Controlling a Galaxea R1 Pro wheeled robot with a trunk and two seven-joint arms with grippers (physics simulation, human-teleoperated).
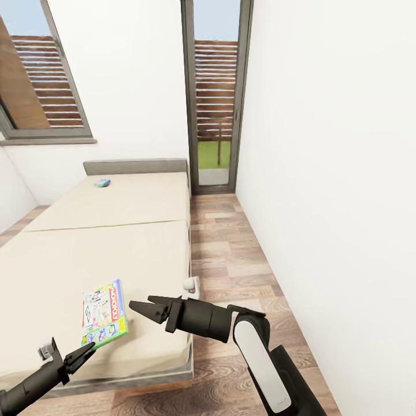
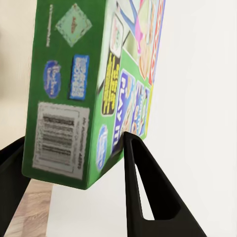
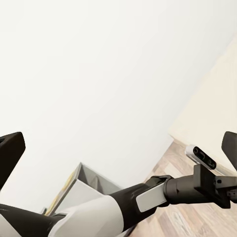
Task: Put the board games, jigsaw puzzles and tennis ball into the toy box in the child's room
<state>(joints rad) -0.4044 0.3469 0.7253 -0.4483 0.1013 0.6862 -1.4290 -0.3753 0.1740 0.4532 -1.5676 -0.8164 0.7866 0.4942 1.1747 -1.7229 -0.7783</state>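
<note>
Up front, our left gripper [image 1: 86, 351] pinches the white-and-green game [image 1: 105, 312] by its lower edge, holding it lifted over the near end of the bed [image 1: 115, 254], face tilted toward us. From the left wrist camera, the box [image 2: 94, 89] sits between the two black fingers [image 2: 143, 182], its green barcoded side turned to the lens, one finger pressed against the printed face.

Our right gripper [image 1: 141, 307] hangs over the bed's near corner, just beside the game but apart from it, jaws spread and holding nothing. In the right wrist camera its fingertips [image 3: 10, 150] stand wide apart at the picture's edges, with the left arm [image 3: 148, 197] crossing between them.

Farther off, the blue game [image 1: 103, 182] lies flat on the mattress close to the grey headboard [image 1: 136, 167].

Wood floor [image 1: 237, 254] runs along the bed toward a glass door [image 1: 215, 98].
</note>
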